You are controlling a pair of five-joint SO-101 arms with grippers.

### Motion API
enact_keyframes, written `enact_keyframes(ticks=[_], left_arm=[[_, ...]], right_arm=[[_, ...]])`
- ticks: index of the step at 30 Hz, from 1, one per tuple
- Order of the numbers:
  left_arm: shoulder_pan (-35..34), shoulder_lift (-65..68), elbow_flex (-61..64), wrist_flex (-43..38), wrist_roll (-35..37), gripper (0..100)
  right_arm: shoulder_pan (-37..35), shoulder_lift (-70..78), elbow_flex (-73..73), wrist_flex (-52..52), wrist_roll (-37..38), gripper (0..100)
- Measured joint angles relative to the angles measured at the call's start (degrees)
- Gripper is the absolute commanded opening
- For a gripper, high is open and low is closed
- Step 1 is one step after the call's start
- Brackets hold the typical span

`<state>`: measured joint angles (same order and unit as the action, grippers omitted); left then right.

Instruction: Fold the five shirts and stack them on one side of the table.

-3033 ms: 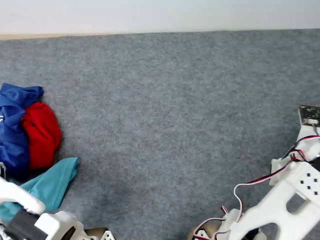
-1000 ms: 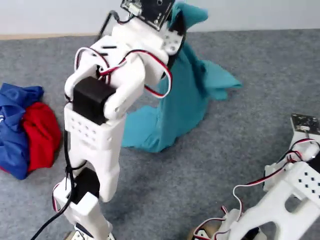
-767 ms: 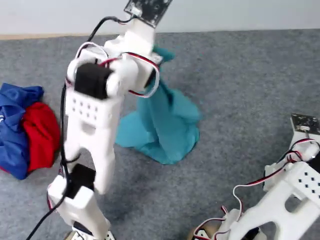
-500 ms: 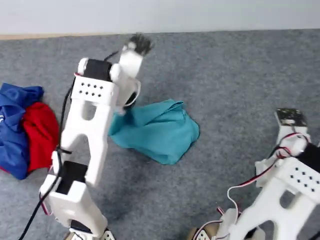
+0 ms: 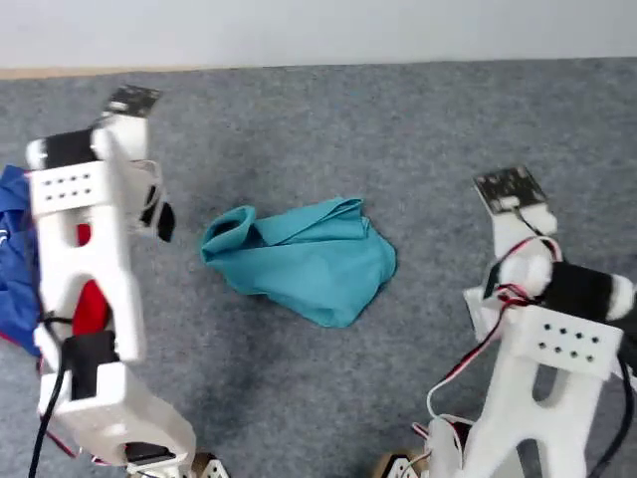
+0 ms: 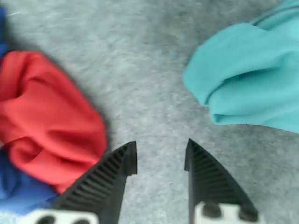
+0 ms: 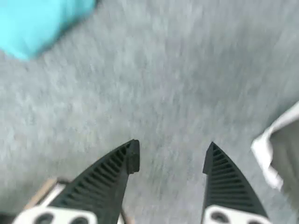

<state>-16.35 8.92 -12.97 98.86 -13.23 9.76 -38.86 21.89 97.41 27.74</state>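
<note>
- Crumpled teal cotton shirt [image 5: 304, 259] lies heaped mid grey felt tabletop [image 5: 418, 129], nothing touching it.
- Left jaws gape, empty, over bare felt between the teal shirt and the bunched red shirt [image 6: 46, 121] at its nine o'clock.
- Right jaws spread apart, empty, toward three o'clock.

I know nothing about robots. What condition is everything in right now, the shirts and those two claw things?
teal shirt: crumpled heap, unfolded, not held, in the middle of the grey mat.
red shirt: bunched up, unfolded, lying against the blue shirt.
blue shirt: bunched up, unfolded, at the mat's edge.
left gripper: fingers open, empty, above bare mat between the red and teal shirts.
right gripper: fingers open, empty, above bare mat.
</note>
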Motion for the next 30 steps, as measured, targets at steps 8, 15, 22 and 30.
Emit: enact_keyframes(ticks=[8, 15, 22, 30], left_arm=[[-4.22, -8.26, 11.16, 0.00, 0.79, 18], [-4.75, -11.96, 17.05, 0.00, 0.79, 18], [-4.75, -12.48, 17.05, 0.00, 0.79, 14], [-4.75, -12.48, 17.05, 0.00, 0.79, 14]], right_arm=[[-14.24, 11.16, -4.13, -11.16, -3.43, 22.6], [-15.82, 35.43, -20.92, -15.12, -3.60, 22.6], [-17.76, 52.57, -37.01, -13.54, 4.75, 22.5], [-20.40, 55.82, -38.95, -14.86, 26.55, 22.9]])
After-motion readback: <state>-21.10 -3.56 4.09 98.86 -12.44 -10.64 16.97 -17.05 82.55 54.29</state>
